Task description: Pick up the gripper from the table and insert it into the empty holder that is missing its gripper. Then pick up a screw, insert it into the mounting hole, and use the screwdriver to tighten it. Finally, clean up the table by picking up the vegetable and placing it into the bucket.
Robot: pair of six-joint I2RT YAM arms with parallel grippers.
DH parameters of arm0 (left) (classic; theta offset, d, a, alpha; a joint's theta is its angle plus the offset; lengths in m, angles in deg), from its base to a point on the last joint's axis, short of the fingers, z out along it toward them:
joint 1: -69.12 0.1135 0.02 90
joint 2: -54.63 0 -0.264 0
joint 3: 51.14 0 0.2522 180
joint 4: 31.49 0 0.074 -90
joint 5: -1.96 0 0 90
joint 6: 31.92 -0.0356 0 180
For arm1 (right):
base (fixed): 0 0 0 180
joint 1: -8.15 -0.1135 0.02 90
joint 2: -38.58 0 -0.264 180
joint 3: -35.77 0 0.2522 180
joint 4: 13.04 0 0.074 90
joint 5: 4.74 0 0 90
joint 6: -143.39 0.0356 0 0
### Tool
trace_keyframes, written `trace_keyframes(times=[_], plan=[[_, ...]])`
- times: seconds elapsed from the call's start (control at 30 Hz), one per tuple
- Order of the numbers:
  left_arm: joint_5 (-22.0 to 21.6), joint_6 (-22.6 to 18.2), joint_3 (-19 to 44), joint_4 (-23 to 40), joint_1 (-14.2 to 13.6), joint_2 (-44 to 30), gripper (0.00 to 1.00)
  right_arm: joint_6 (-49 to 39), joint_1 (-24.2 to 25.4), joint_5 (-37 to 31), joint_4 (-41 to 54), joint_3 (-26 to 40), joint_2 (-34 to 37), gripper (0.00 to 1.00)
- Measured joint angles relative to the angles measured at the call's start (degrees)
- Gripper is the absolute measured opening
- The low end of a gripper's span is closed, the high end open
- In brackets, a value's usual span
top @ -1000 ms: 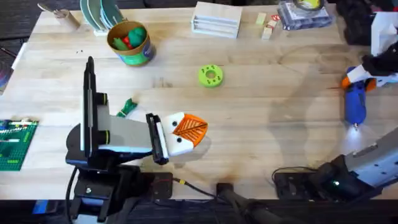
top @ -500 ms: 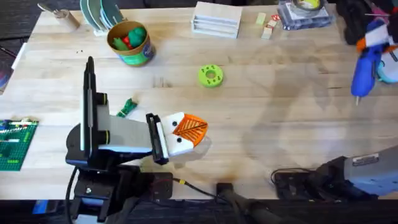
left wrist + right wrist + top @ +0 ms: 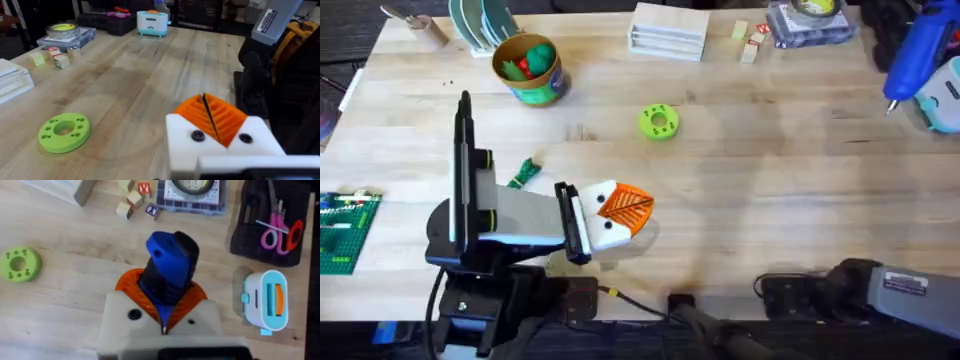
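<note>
The blue screwdriver (image 3: 916, 48) hangs over the table's far right corner, tip pointing down toward the table. My right gripper (image 3: 162, 292) is shut on the screwdriver (image 3: 168, 270), its orange pads clamping the blue body. My left gripper (image 3: 623, 208) rests low near the front middle; its orange pads (image 3: 220, 116) are pressed together with nothing between them. The dark green vegetable (image 3: 525, 172) lies on the wood just left of it. The bucket (image 3: 529, 70) stands at the far left with toy food inside. The loose gripper, the holder and the screw are out of view.
A lime-green disc (image 3: 659, 122) lies mid-table. White boxes (image 3: 667, 30) and small blocks (image 3: 751, 42) line the far edge. A light-blue toaster (image 3: 267, 300) and a black tray with scissors (image 3: 278, 230) sit below the screwdriver. A green baseplate (image 3: 340, 230) lies at the left edge.
My right gripper has lifted the screwdriver off the table's right side and carried it up and away to the far right corner. The left arm has not moved.
</note>
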State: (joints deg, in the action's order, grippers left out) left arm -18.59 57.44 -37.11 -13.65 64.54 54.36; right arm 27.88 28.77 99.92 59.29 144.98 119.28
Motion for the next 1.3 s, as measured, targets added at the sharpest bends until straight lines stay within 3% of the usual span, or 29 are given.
trace_keyframes(times=[0.17, 0.37, 0.57, 0.97, 1.3], plan=[[-0.02, 0.00, 0.00, -0.02, 0.00, 0.00, 0.004, 0.05, -0.02, 2.95, -0.45, -3.55, -5.76, 0.026], [0.00, 0.00, 0.00, 0.00, 0.00, 0.00, 0.004, 0.84, -1.57, 8.15, -6.16, -14.77, -13.70, 0.026], [-0.01, 0.00, 0.00, 0.00, 0.00, 0.00, 0.004, 6.16, -7.08, 11.54, -18.61, -27.07, -23.58, 0.026], [-0.02, 0.02, 0.00, 0.00, 0.00, 0.00, 0.004, 23.95, -26.77, 13.76, -58.92, -53.76, -40.51, 0.026], [0.00, 0.00, 0.00, 0.00, 0.00, 0.00, 0.004, 29.25, -44.38, 14.13, -78.26, -57.45, -39.23, 0.026]])
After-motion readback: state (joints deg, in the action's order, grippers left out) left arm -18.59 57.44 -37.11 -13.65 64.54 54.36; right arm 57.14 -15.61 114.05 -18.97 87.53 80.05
